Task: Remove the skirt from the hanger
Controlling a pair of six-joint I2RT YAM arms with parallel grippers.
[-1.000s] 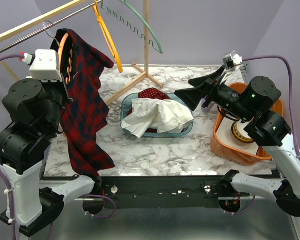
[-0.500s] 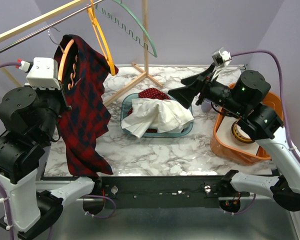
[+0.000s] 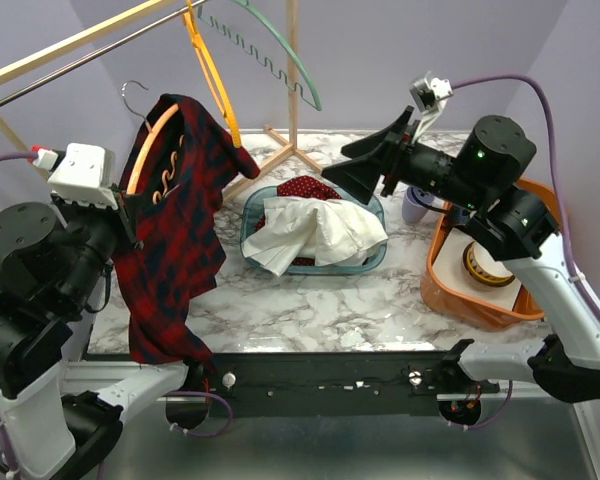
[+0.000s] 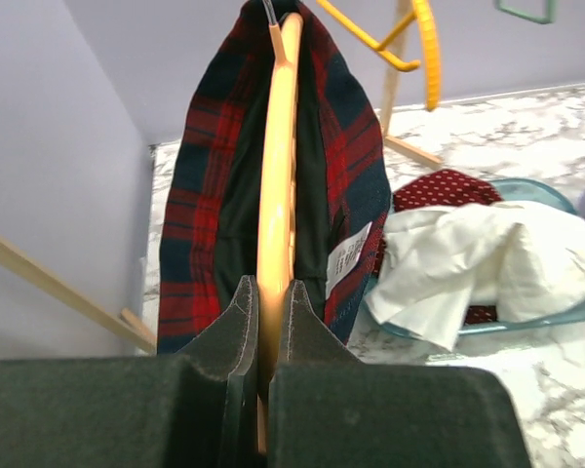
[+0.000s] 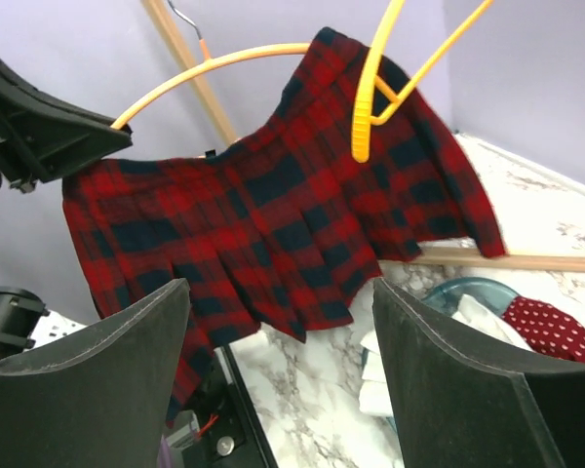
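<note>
From above, frame left: red-and-navy plaid skirt (image 3: 175,240) draped over curved orange plastic hanger (image 3: 152,140); best gripped at a loose edge and drawn sideways off, hanger kept steady. Left wrist view: left claw (image 4: 269,288) pressed together on the hanger's arm, skirt folded either side. Right wrist view: right claw (image 5: 280,288) spread wide, touching nothing, skirt ahead at centre frame.
</note>
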